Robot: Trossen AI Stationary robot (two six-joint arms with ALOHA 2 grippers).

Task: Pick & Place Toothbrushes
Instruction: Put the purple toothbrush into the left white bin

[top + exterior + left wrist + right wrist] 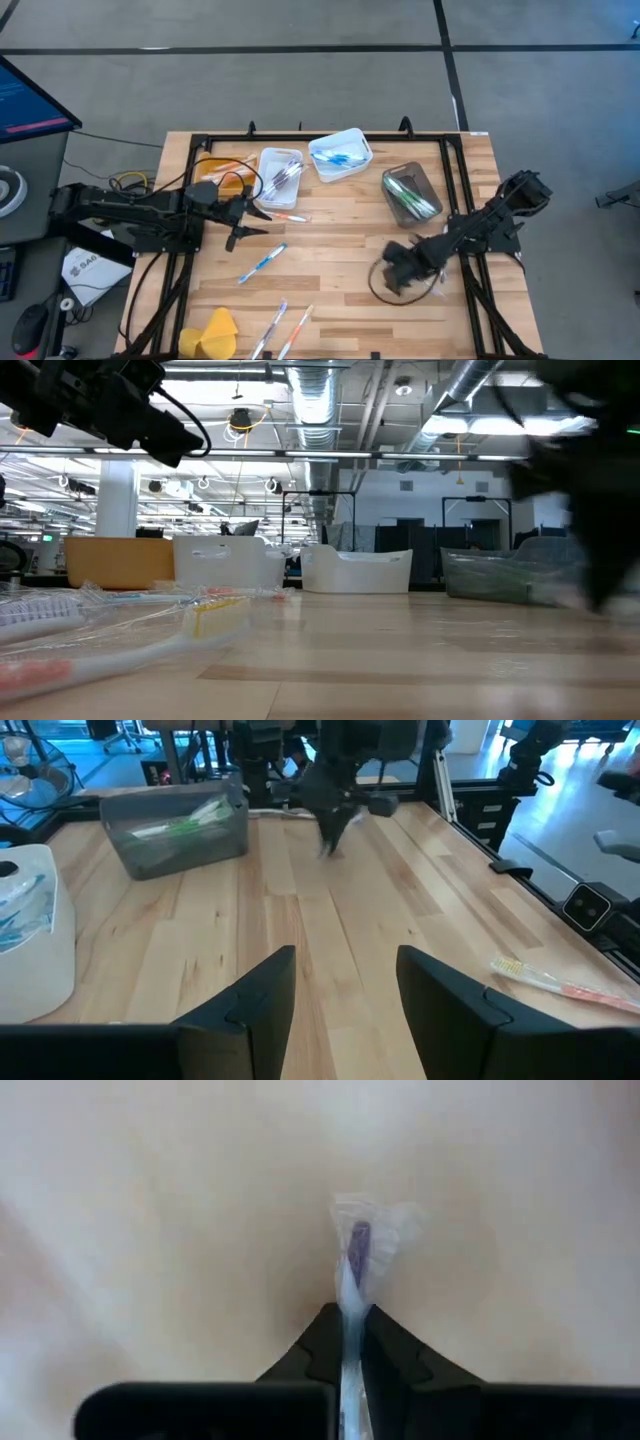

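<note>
Low on the counter's (340, 300) right side, right gripper (351, 1342) is pinched on a wrapped toothbrush (357, 1252): grasp step. Next: lift, carry to a far bin (410, 193). Left gripper (345, 985) waits part-open, empty.

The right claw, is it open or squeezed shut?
Shut. In the right wrist view, the right gripper has its two dark fingers pinched together on a clear-wrapped toothbrush with a purple handle.
</note>
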